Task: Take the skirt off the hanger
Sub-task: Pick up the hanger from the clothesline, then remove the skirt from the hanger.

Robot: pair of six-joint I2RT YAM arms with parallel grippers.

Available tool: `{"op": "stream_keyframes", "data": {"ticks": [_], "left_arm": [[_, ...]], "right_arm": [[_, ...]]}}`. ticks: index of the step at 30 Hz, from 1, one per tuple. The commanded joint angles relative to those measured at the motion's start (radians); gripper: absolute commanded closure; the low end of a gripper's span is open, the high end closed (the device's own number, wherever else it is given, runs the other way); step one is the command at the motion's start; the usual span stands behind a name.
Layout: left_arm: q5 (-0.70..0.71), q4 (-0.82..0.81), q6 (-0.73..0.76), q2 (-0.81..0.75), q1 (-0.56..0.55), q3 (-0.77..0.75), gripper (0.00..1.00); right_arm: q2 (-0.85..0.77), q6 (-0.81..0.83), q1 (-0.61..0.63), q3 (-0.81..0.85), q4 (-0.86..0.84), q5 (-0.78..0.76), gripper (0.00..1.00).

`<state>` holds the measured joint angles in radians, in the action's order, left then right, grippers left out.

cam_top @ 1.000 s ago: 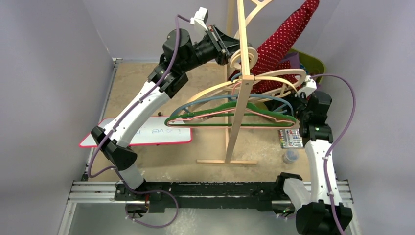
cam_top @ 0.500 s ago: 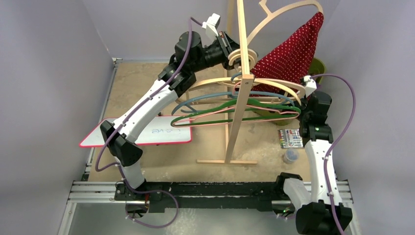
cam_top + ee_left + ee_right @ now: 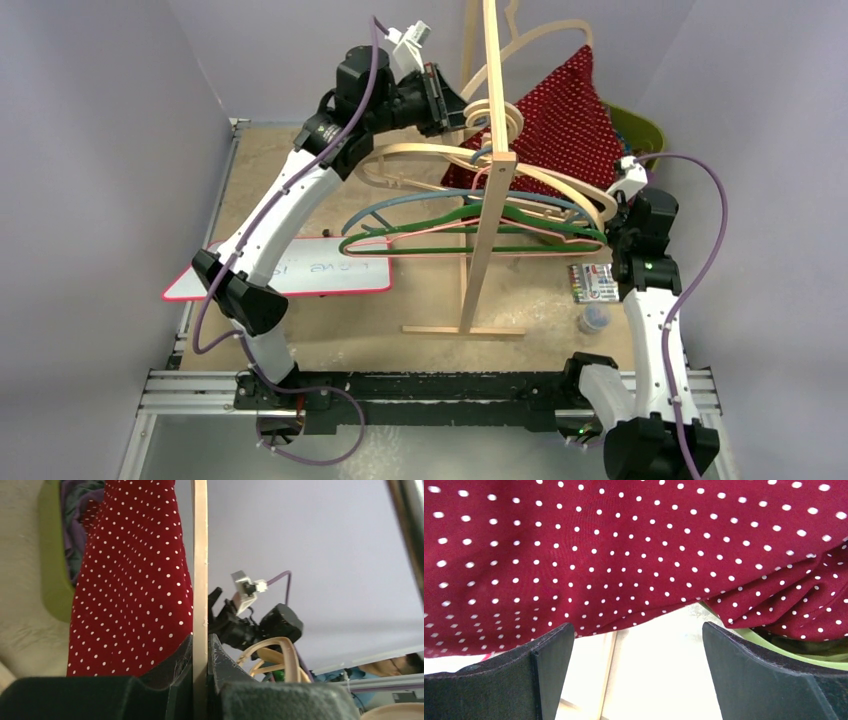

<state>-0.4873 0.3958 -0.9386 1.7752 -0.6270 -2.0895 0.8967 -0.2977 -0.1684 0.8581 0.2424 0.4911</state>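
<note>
Skirt (image 3: pixel 565 115) hangs behind the rack (image 3: pixel 476 280); whiteboard (image 3: pixel 330 270) lies left (on the table (image 3: pixel 330 340)).

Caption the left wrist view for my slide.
Left fingers pinch the wooden hanger, the red dotted skirt hanging beside it.

From above, my right gripper (image 3: pixel 636 627) was hidden among the hangers (image 3: pixel 556 188); the skirt (image 3: pixel 624 545) overran my wrist view; the rack post (image 3: pixel 490 60) ran off the top.
</note>
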Motion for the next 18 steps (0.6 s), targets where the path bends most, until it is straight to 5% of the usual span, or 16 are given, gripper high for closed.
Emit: {"op": "stream_keyframes", "data": {"ticks": [1, 18], "left_arm": [[-0.082, -0.017, 0.13, -0.053, 0.07, 0.008, 1.0], [-0.139, -0.051, 0.139, -0.033, 0.125, 0.098, 1.0]], "right_arm": [[-0.067, 0.009, 0.003, 0.044, 0.005, -0.043, 0.01], [-0.034, -0.025, 0.003, 0.055, -0.027, -0.043, 0.01]]}}
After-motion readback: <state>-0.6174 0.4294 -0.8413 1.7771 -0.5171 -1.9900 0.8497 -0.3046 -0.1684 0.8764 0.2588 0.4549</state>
